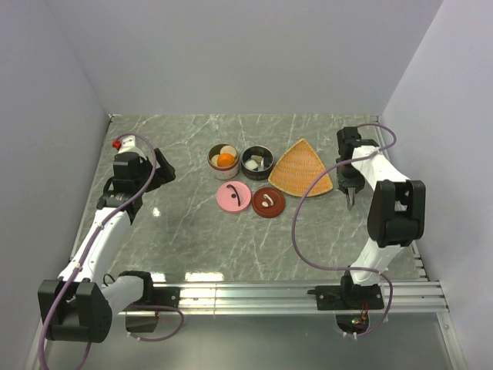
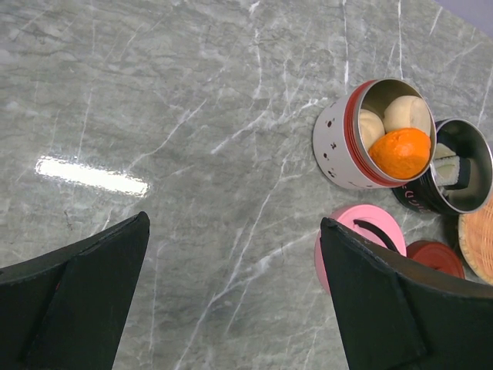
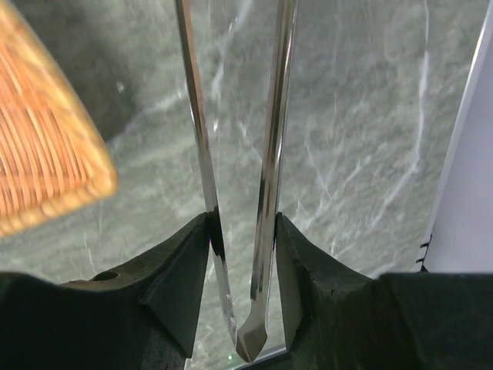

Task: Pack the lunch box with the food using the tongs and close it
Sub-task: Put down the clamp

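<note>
Aluminium rail (image 1: 308, 291) ran along the near table edge and carried both arm bases. Left gripper (image 2: 235, 223) hovered over the marble tabletop (image 2: 154, 116) at the far left, fingers (image 2: 77, 301) spread wide with nothing between them. Right of it stood the white lunch tin (image 2: 335, 142), lid off, holding two cream balls (image 2: 407, 113) and an orange ball (image 2: 400, 152). Just beside it on the right, the dark lunch tin (image 2: 420, 202), also uncovered, held a sushi roll (image 2: 456, 171). Pink lid (image 1: 233, 196) and red-brown lid (image 1: 268, 202) lay flat side by side in front of the tins. Triangular woven tray (image 1: 302, 169) sat right of the tins. Right gripper (image 3: 243, 223) hung just beside the tray's right corner. Its fingers (image 3: 181, 270) were clamped on the tongs (image 3: 271, 139) near their joined end. The two slim arms were squeezed close but not touching, tips in frame.
</note>
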`<state>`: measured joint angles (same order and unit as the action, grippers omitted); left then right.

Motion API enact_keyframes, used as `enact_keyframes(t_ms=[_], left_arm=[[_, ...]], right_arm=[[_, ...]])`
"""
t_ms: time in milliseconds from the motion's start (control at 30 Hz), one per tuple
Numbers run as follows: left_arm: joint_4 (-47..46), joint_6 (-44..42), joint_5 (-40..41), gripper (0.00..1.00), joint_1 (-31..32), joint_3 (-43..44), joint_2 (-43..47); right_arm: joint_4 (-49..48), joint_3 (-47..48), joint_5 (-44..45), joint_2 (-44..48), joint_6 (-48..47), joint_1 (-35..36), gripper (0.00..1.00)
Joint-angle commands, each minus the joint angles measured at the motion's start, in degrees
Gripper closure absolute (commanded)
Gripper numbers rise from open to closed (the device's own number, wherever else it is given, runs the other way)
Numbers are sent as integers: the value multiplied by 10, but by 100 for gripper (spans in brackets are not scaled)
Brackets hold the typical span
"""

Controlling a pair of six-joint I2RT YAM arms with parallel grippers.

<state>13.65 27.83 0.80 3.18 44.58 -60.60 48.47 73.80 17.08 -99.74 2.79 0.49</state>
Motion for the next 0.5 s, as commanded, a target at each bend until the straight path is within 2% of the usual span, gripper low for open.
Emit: enact_keyframes(t_ms=[0,467], left_arm=[[-2,-10,9,0,-5,14,2],[17,-13,18,1,-15,31,-7]], right_arm=[[-12,48,10,-31,-10,-16,54],[14,218,4,-183,-23,-38,51]])
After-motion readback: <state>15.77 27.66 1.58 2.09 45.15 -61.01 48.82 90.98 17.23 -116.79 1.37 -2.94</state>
